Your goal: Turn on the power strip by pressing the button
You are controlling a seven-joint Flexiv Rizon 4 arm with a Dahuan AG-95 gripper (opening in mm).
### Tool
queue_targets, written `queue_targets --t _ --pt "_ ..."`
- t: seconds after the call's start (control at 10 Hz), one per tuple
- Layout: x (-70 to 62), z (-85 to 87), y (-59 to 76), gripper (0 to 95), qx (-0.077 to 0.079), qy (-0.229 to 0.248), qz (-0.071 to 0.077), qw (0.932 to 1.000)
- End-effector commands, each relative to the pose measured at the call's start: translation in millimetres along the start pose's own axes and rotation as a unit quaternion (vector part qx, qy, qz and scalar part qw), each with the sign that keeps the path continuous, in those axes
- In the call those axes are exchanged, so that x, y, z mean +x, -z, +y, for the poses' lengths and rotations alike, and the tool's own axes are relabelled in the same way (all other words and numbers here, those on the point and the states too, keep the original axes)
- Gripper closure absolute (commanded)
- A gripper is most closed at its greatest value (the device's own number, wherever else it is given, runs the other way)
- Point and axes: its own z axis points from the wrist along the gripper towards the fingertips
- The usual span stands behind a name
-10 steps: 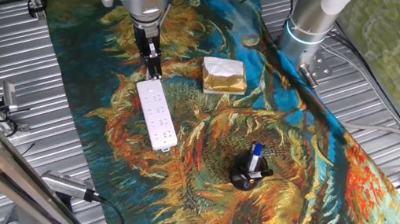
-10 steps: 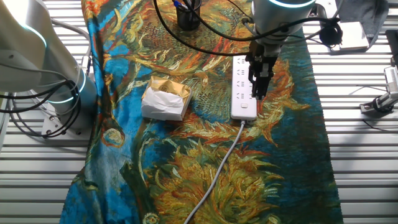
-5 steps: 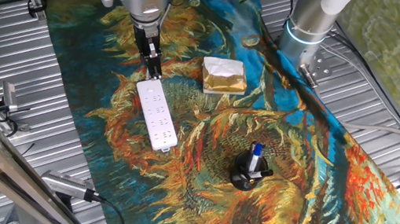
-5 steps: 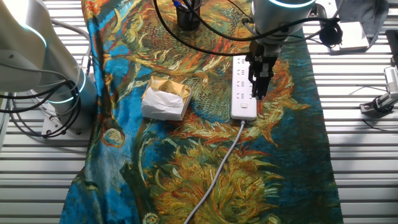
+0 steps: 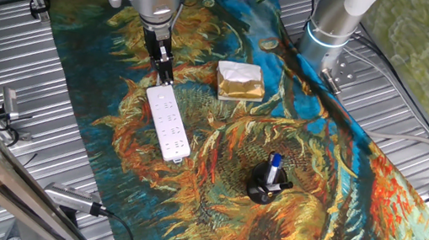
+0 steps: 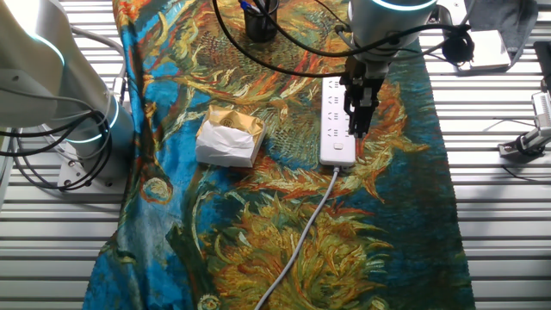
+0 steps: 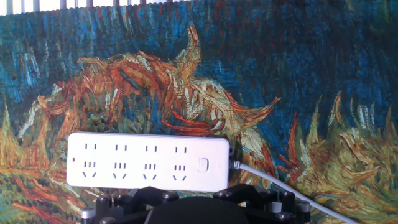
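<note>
White power strip (image 7: 148,161): our tool (image 5: 165,73), finger gap unresolved, hovers near its button (image 7: 202,165); next, we descend squarely.

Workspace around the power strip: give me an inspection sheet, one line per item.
Surface: sunflower-print cloth over a ribbed metal table.
Job's things: white power strip lying flat on the cloth; its button sits at the cable end.
Clutter: gold foil packet beside the strip, apart from it; black holder with a blue pen further along the cloth.
Grippers: gripper well above the strip's cable end; whether the fingers are open or shut cannot be told.
Cables: white cord runs off the strip; black cables loop by the arm.
Surroundings: second robot base on the cloth's edge.
</note>
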Motion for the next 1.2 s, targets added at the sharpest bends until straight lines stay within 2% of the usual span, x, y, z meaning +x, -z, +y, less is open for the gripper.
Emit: queue_targets --t 0.1,0.2,0.7,1.0,1.2 --pt "0.1 0.0 0.0 95.0 -0.023 0.127 -0.013 0.9915" --pt "0.0 0.0 0.0 95.0 -0.014 0.13 -0.012 0.9914" --pt "0.0 0.0 0.0 95.0 -0.006 0.136 -0.007 0.9907" --pt "0.1 0.0 0.6 95.0 -0.007 0.14 -0.007 0.9901" --pt "0.1 0.0 0.6 95.0 -0.007 0.143 0.0 0.9897"
